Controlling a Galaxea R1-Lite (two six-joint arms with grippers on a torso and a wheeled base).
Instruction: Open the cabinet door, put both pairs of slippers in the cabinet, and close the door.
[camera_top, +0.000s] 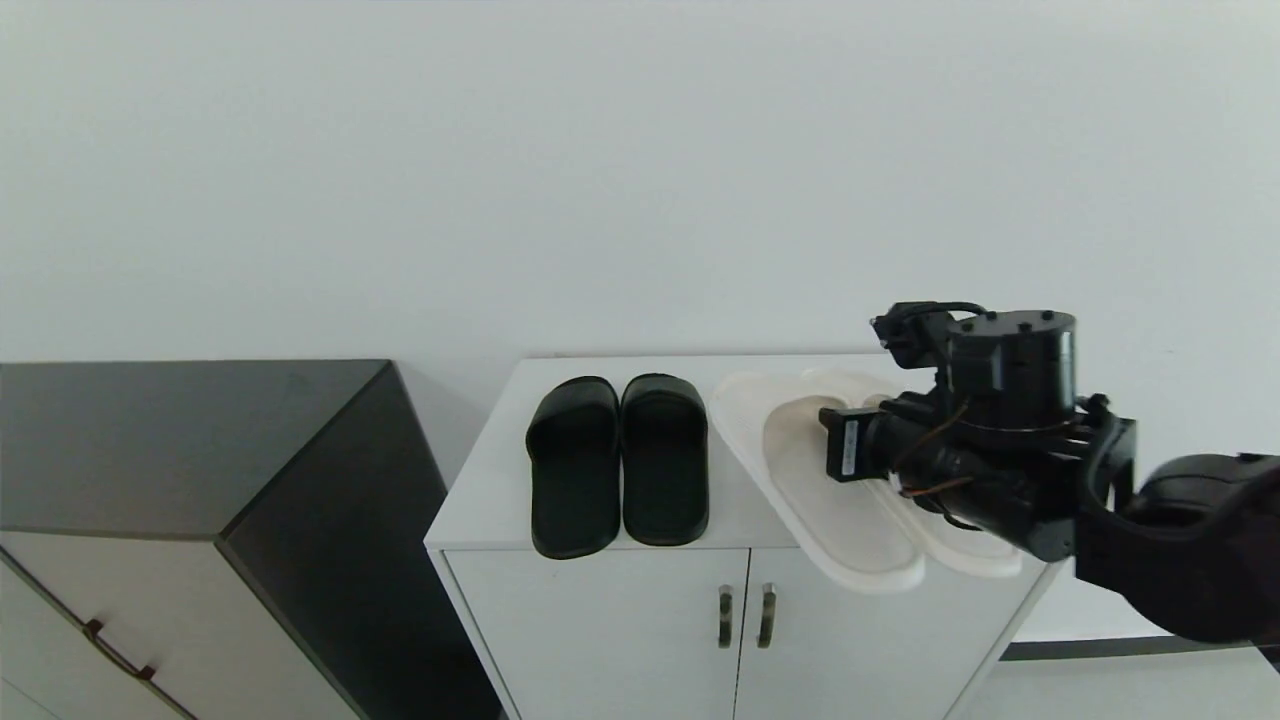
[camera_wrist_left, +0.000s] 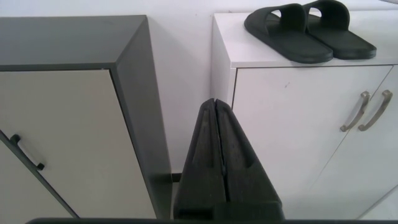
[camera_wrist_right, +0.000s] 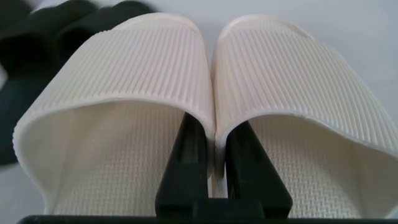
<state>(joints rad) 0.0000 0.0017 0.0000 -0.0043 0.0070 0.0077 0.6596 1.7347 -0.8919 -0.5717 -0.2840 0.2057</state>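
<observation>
To the left of the white cabinet (camera_top: 490, 500), with a narrow gap between them, stands a dark grey cabinet (camera_top: 200, 440) with a pale front and a dark handle (camera_top: 118, 655). A plain white wall (camera_top: 640, 150) runs behind both. The white cabinet's two doors are shut, and their metal handles (camera_top: 724, 615) sit side by side at the centre. The heels of the white slippers (camera_top: 845, 515) overhang the near edge of the top, above the right door. The pair of black slippers (camera_top: 575, 470) lies on the left half of the top, side by side, toes to the wall and soles flat. The white slippers lie just to the right of the black pair, angled, with ribbed straps and a dimpled footbed. Whether they rest on the top or are raised off it cannot be told. The right gripper (camera_wrist_right: 214, 140) has one finger (camera_wrist_right: 186, 162) inside each white slipper and pinches their two adjoining strap walls together. The left gripper (camera_wrist_left: 216, 121) hangs low in front of the gap between the two cabinets, its fingers pressed together on nothing.
</observation>
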